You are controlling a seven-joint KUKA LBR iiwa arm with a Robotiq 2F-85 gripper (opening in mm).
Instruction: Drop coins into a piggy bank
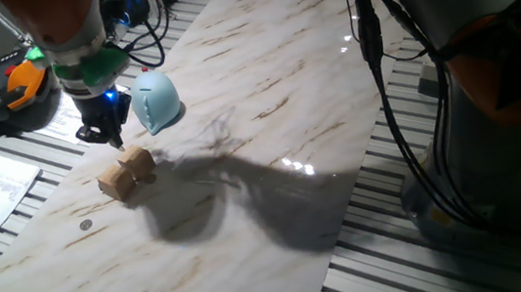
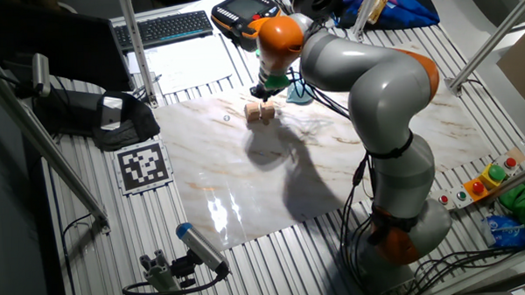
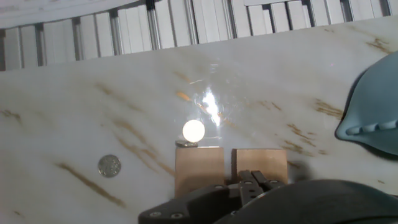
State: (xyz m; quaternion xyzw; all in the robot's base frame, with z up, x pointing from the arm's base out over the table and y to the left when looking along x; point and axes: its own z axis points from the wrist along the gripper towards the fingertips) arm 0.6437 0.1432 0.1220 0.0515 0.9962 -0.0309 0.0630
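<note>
Coins: you have one [image 3: 109,165] flat on the tabletop [image 3: 280,74], left of the two wooden cubes [image 3: 199,167]; another [image 3: 193,130] glints bright just behind them. Piggy bank [image 1: 155,102] stands just beside your hand [image 1: 102,135], contents unseen. Hand hovers over the cubes; its fingers are closed.

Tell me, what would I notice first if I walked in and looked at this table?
Probably the big grey-and-orange robot arm bending over the shiny marble-patterned table. Its gripper hangs just above two small tan wooden cubes sitting side by side. Right beside them stands the pale blue rounded plastic piggy bank, and one tiny dark-grey round coin lies apart on the tabletop.
</note>
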